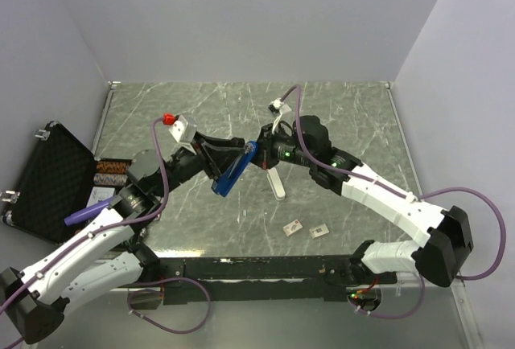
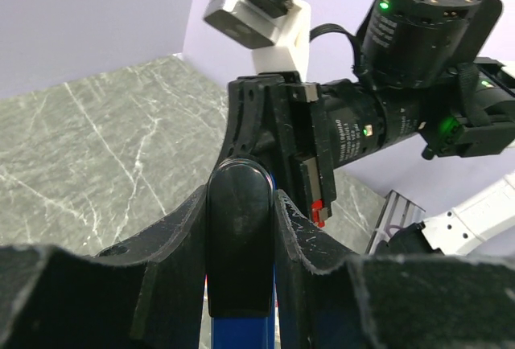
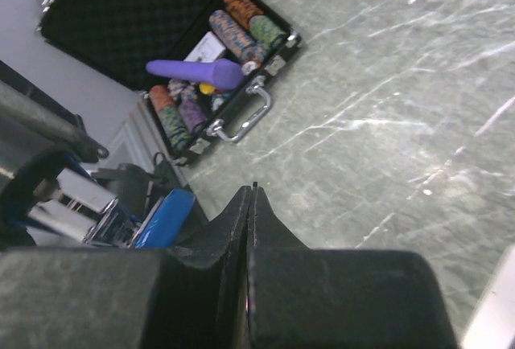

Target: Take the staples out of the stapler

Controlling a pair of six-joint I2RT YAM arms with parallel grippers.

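Observation:
My left gripper (image 1: 228, 169) is shut on the blue stapler (image 1: 234, 171) and holds it tilted above the table. In the left wrist view the stapler's black end (image 2: 239, 236) is clamped between the fingers of the left gripper (image 2: 239, 198), with blue body showing below. My right gripper (image 1: 259, 154) is at the stapler's upper end, its jaws shut. In the right wrist view the right gripper (image 3: 254, 194) has its pads pressed together with a tiny dark speck at the tips, and the stapler (image 3: 165, 216) lies just to their left. The staples are not visible.
A white oblong bar (image 1: 276, 182) lies on the marble table just right of the stapler. Two small tan-and-white cards (image 1: 294, 226) (image 1: 319, 231) sit nearer the front edge. An open black case (image 1: 44, 174) with poker chips stands at the left, a purple piece (image 3: 193, 71) over it.

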